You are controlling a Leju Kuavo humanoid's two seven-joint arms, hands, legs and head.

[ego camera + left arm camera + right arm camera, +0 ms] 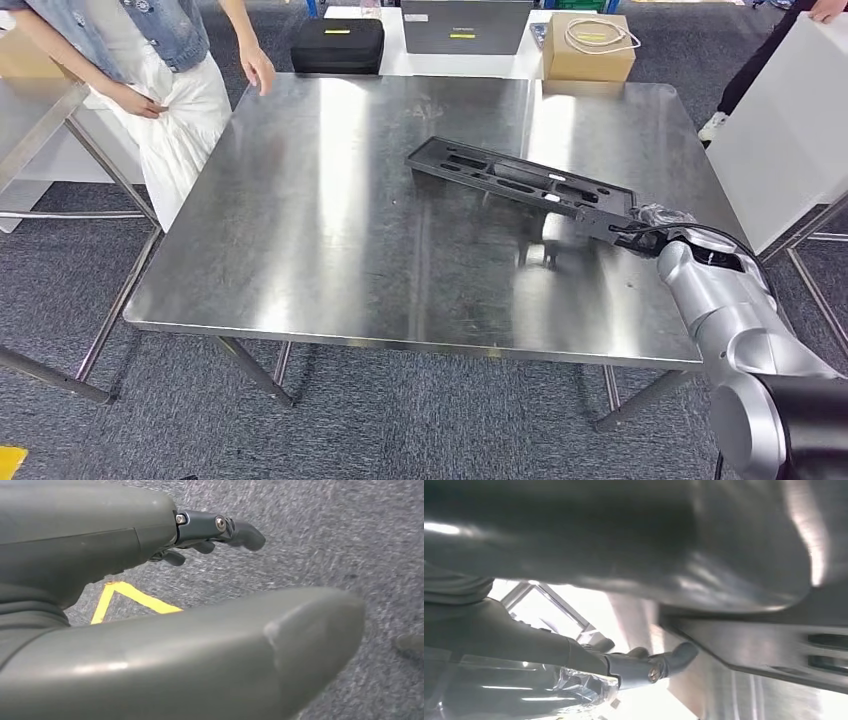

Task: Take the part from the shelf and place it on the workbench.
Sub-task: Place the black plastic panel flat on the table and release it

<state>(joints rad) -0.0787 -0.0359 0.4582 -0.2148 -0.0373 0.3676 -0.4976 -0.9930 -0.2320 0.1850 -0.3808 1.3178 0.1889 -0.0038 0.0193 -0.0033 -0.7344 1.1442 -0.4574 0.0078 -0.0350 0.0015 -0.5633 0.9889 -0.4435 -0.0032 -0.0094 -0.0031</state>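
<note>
Presently, a long black plastic part [525, 183] is being let go of at its near end by the right hand [640, 225], fingers being open at the edge. The part is being extended away from the hand, up and to the left across the steel workbench [330, 230]; whether its far end is resting on the surface or still just above it cannot be told. In the right wrist view, the thumb is being seen above the part's edge [774, 650] and dark fingers [674, 657] are being stretched out open beside it.

The left hand [210, 532] is being hung over grey carpet with a yellow floor marking [125, 597], fingers apart, nothing being held.

Well beyond the right hand, past the bench's far edge, a black case [337, 45] and a cardboard box [590, 48] are being seen. A person [165, 70] is being seen at the bench's far left corner.
</note>
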